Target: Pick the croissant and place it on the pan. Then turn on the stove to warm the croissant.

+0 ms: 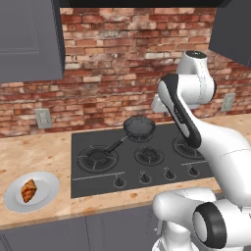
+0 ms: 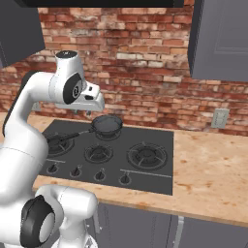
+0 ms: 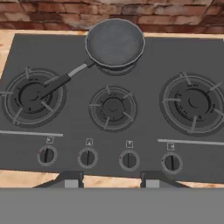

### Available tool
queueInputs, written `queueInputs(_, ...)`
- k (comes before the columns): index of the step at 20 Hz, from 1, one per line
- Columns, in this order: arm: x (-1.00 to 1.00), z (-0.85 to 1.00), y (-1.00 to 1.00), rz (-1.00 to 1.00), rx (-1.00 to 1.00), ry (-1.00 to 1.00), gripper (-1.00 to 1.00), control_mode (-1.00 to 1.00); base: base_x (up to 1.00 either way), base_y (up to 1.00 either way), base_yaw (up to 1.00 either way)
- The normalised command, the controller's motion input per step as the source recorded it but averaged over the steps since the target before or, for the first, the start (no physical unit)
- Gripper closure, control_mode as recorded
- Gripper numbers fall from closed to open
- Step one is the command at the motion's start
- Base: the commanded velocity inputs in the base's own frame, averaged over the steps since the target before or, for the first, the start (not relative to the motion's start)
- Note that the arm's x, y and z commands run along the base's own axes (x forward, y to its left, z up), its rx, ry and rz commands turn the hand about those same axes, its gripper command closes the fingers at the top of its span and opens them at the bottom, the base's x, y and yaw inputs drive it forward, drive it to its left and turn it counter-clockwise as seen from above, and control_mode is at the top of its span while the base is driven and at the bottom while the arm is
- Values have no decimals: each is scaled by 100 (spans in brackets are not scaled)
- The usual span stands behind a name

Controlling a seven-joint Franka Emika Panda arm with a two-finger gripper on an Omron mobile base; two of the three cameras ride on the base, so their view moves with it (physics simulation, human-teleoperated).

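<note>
We list: one croissant (image 1: 29,190), lying on a pale plate (image 1: 46,192) on the wooden counter (image 1: 34,152), left of the stove (image 1: 98,176). One pan (image 3: 114,42), empty, on the rear centre burner, handle pointing toward the left burner. One gripper (image 3: 108,178), raised above the knobs (image 3: 87,158), jaws apart and grasping nothing.

Glossy white arm (image 1: 215,147), dark, seemingly black joints.
</note>
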Motion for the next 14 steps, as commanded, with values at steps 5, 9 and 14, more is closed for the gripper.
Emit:
queueInputs(5,-6,-11,0,0,0,0,-100,-100,0,0,0)
queueInputs(9,-17,-28,4,0,0,0,-100,-100,0,0,0)
queueInputs(14,-23,-31,9,0,0,2,-100,-100,0,0,0)
